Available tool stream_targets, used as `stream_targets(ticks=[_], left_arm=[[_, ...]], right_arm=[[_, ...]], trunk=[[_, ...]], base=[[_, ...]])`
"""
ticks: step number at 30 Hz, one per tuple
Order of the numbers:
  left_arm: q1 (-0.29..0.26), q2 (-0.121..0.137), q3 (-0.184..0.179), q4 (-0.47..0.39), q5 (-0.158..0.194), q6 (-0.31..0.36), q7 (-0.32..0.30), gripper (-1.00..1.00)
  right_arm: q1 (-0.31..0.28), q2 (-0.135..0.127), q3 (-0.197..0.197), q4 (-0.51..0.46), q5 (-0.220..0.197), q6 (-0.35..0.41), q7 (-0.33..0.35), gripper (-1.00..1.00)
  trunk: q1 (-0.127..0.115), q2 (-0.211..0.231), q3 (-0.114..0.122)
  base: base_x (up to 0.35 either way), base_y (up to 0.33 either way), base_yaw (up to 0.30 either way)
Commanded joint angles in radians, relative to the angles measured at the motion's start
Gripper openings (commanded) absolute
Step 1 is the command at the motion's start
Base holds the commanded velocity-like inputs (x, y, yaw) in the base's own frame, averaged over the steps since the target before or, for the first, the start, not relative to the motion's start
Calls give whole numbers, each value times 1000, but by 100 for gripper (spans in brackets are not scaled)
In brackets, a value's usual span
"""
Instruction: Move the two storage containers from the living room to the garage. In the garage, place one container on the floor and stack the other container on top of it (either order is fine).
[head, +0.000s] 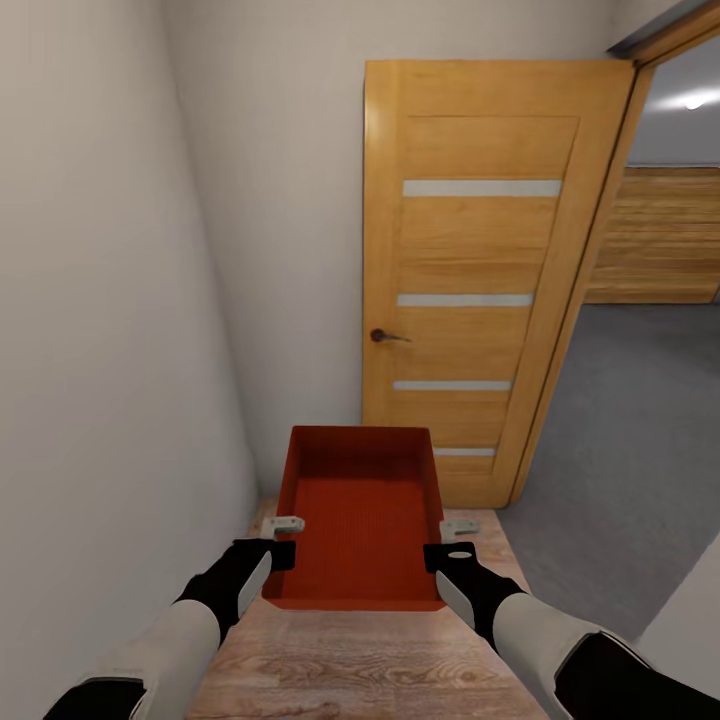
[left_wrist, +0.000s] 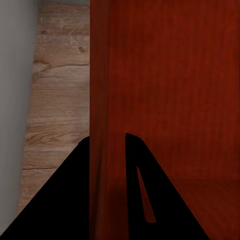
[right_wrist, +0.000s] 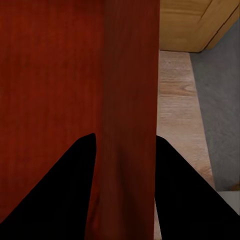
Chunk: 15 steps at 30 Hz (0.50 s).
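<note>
Facing the orange door (head: 480, 280), both claws clamp the storage container (head: 362, 520), long axis pointing doorward.

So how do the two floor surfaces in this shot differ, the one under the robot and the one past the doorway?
The wood-plank floor under the robot is pale, with visible grain and knots; the concrete floor beyond the open door is grey, mottled and seamless. The planks form a narrow strip running along the white wall, while the concrete spreads wide through the doorway. The storage container hangs over the planks, not the concrete. Both look flat and bare.
</note>
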<state>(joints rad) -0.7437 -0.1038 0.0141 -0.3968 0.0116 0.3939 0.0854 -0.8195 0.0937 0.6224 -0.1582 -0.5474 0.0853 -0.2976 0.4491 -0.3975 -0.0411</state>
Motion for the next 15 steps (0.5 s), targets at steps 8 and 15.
stream_targets(ticks=[8, 15], left_arm=[[0, 6, -11, -5, 16, 5, 8, -100], [0, 6, -11, -6, 15, 5, 10, -100]], right_arm=[[-1, 0, -4, -4, -3, 8, -6, -100], [-1, 0, -4, -4, -2, 8, -6, -100]], trunk=[[1, -3, -2], [1, -3, -2]], base=[[34, 0, 0], [1, 0, 0]])
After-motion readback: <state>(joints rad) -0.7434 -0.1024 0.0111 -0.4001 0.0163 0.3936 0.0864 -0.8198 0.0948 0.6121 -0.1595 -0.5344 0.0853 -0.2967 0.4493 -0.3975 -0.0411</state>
